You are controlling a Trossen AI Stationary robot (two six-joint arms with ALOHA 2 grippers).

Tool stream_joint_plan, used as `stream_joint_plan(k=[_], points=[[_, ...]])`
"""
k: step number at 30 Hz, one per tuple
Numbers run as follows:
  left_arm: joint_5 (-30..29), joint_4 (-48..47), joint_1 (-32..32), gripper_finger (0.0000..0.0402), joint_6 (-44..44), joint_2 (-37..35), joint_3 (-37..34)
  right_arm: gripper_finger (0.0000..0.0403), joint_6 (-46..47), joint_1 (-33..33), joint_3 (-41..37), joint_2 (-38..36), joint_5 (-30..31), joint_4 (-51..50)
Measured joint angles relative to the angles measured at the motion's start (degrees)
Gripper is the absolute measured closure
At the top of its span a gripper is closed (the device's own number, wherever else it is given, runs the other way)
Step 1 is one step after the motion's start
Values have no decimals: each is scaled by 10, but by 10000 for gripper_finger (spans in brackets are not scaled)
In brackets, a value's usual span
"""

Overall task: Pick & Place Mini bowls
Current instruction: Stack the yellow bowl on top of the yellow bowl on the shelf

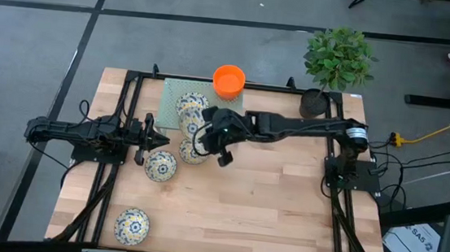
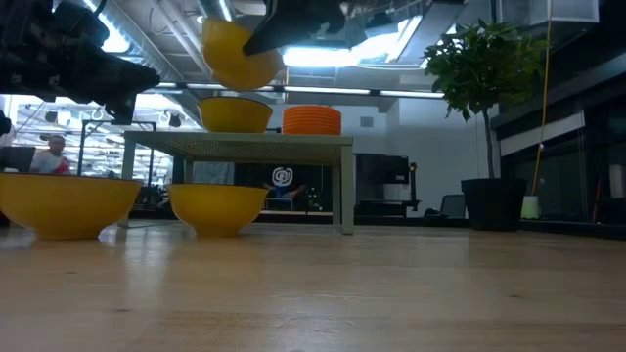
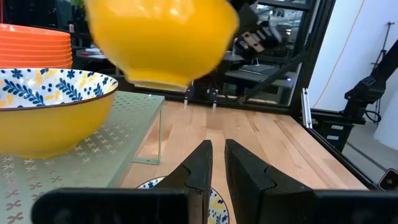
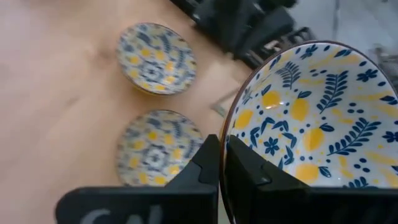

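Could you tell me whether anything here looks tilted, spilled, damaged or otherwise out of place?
Only one thing: the floral bowl in the right tool hangs tilted in the air above the green rack, pinched by its rim. The other bowls sit upright, and nothing looks spilled or broken.

Held bowl (image 4: 311,124) cut off by frame edge (right wrist view), orange stack (image 3: 34,46) likewise cropped

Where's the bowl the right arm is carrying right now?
The held bowl hangs in the right tool, lifted over the green shelf's near edge, beside the bowl on the shelf.
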Motion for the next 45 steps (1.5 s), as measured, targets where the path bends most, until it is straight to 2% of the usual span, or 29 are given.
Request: stream_joint_plan(k=[9, 13, 23, 37, 45], points=[[0, 0, 0, 363, 0, 0, 0, 387, -55, -25, 11, 5, 60, 10], [0, 0, 0, 363, 0, 0, 0, 378, -76, -39, 11, 5, 63, 25], [0, 0, 0, 363, 0, 0, 0, 389, -105, -56, 20, 9, 62, 13], [0, 0, 0, 363, 0, 0, 0, 390, -110, -68, 250, 127, 47, -191], [0, 0, 0, 363, 0, 0, 0, 390, -118, -79, 305, 170, 45, -230]])
